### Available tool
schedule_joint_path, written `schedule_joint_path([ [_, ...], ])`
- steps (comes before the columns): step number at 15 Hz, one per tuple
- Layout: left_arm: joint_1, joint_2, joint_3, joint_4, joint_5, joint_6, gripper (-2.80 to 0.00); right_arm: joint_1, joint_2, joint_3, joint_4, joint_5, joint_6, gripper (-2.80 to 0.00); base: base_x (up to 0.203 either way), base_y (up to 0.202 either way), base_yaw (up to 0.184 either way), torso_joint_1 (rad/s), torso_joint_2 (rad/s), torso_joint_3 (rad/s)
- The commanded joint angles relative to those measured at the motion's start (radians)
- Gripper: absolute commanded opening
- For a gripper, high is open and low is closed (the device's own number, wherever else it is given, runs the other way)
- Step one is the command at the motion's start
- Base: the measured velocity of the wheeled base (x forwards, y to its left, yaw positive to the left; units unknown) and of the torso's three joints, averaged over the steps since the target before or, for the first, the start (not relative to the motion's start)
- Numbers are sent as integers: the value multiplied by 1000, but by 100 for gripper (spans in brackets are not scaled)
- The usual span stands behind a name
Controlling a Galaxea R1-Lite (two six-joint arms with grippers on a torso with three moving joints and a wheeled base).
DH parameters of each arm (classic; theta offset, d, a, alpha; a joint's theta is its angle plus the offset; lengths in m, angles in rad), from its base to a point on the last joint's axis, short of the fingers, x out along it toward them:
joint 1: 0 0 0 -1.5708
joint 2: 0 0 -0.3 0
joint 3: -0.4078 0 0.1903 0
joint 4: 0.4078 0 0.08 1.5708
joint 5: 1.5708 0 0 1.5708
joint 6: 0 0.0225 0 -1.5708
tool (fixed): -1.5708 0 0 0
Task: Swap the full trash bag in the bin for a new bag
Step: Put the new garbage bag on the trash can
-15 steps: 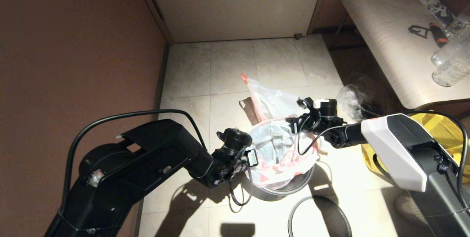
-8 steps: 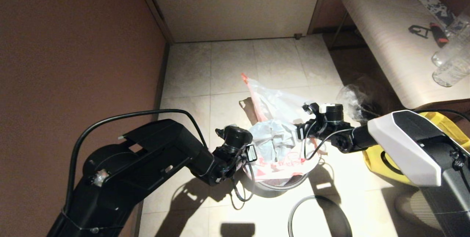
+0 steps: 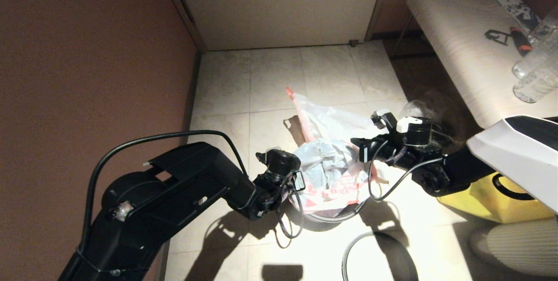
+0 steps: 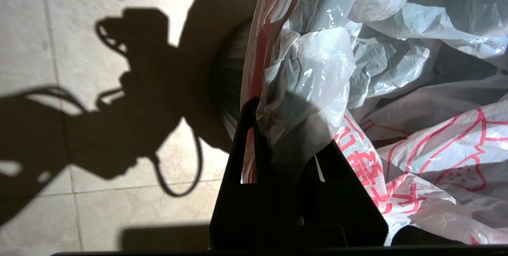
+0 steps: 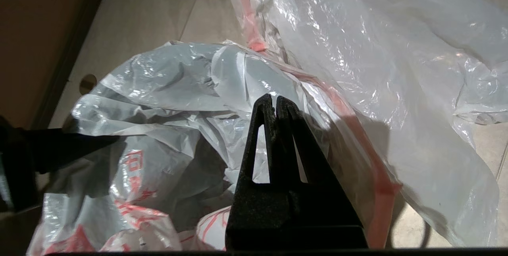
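Observation:
The black bin point(image 3: 338, 216) stands on the floor, nearly covered by the new bag point(image 3: 331, 172), milky white with red characters, crumpled over its mouth. My left gripper point(image 3: 291, 189) is at the bin's left side, shut on a bunched fold of the new bag point(image 4: 313, 69), beside the bin wall point(image 4: 226, 85). My right gripper point(image 3: 355, 142) is at the bag's far right edge; its fingertips point(image 5: 275, 103) are pressed together on a thin fold of it. Flat, empty plastic, see-through with orange-pink strips point(image 5: 349, 129), lies behind the bin.
The grey hoop point(image 3: 375, 232) lies on the tiles in front of the bin. A yellow tote bag point(image 3: 501, 198) and a clear bag with dark contents point(image 3: 431, 113) sit to the right, below a bench point(image 3: 457, 45). Walls close in on the left and behind.
My right arm has swung out to the right, its gripper shifting slightly right. The new bag's white top has bunched up higher over the bin mouth. The left gripper has hardly moved.

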Motion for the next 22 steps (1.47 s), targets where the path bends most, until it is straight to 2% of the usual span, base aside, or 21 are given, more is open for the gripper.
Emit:
schedule_joint_path([
  [1, 7, 11, -16, -24, 41, -4, -280, -6, -62, 58, -44, -10, 10, -280, 0, 0, 0, 0, 0, 0],
  [2, 7, 12, -17, -28, 44, -4, -152, -11, -63, 71, -66, -30, 15, -280, 0, 0, 0, 0, 0, 0],
  [3, 7, 12, -17, -28, 46, -4, 0, -12, -65, 91, -76, -41, 16, -280, 0, 0, 0, 0, 0, 0],
  [6, 7, 6, -11, -30, 56, -4, 0, -4, -88, 125, -88, -83, 16, -280, 0, 0, 0, 0, 0, 0],
  [8, 7, -6, 23, -72, 55, -4, 0, 22, -123, 147, -66, -124, 16, -280, 0, 0, 0, 0, 0, 0],
  [9, 7, -17, 59, -126, 45, -1, 0, 41, -133, 154, -22, -171, 16, -280, 0, 0, 0, 0, 0, 0],
  [10, 7, -31, 97, -174, 17, 8, 0, 64, -141, 153, 47, -251, 16, -280, 0, 0, 0, 0, 0, 0],
  [11, 8, -55, 135, -196, -13, 24, 0, 85, -145, 147, 116, -340, 17, -280, 0, 0, 0, 0, 0, 0],
  [12, 13, -79, 159, -206, -41, 37, 0, 108, -148, 148, 154, -392, 23, -280, 0, 0, 0, 0, 0, 0],
  [14, 22, -117, 185, -208, -64, 49, 0, 129, -161, 156, 218, -427, 48, -280, 0, 0, 0, 0, 0, 0],
  [17, 35, -189, 223, -214, -57, 47, 0, 150, -184, 147, 314, -437, 64, -280, 0, 0, 0, 0, 0, 0],
  [19, 89, -210, 229, -215, -55, 49, 0, 164, -195, 146, 384, -473, 73, -280, 0, 0, 0, 0, 0, 0],
  [20, 121, -196, 206, -214, -58, 47, -92, 179, -205, 144, 423, -503, 113, -280, 0, 0, 0, 0, 0, 0],
  [21, 144, -162, 169, -214, -59, 43, -280, 191, -217, 135, 476, -523, 156, -280, 0, 0, 0, 0, 0, 0],
  [22, 166, -133, 137, -214, -60, 39, -280, 205, -223, 123, 528, -533, 193, -280, 0, 0, 0, 0, 0, 0],
])
